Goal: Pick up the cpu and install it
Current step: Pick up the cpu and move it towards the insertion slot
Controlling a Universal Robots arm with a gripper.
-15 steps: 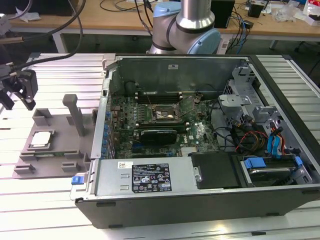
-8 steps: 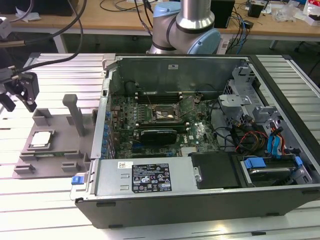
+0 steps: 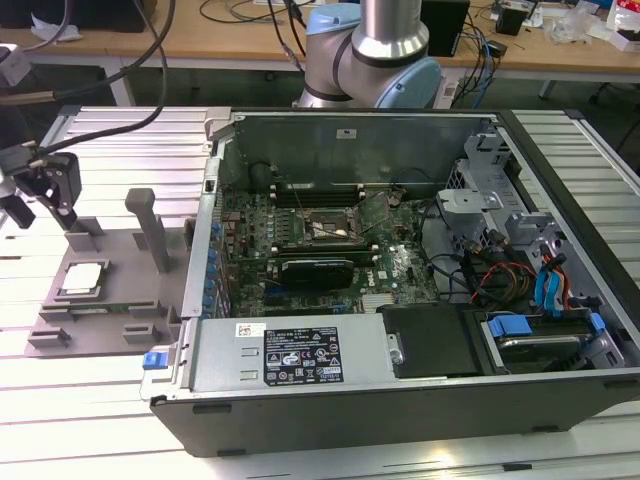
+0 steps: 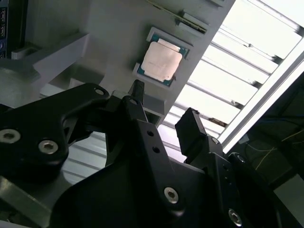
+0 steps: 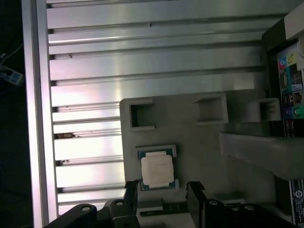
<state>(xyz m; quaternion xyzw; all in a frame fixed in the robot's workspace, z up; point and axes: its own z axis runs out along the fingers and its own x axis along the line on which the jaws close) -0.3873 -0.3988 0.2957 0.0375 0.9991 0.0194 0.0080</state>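
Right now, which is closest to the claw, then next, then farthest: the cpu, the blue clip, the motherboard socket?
In the exterior view, from the claw:
1. cpu, on the grey tray.
2. blue clip, at the case corner.
3. socket, inside the case.

The exterior view looks down from high and well back across the slatted aluminium tabletop (image 3: pixel 120 140), facing the blue-and-silver robot arm base (image 3: pixel 370 60) at its far edge. The first wrist view looks straight down from near, past the black two-finger gripper (image 5: pixel 163 192), onto the grey plastic holder tray (image 5: pixel 199 137). The second wrist view sits tight against the gripper, slanting along it. All three share the silver square cpu (image 3: pixel 82 279) (image 4: pixel 162 62) (image 5: pixel 156 170) in that tray, by the tabletop's edge at the exterior view's left.
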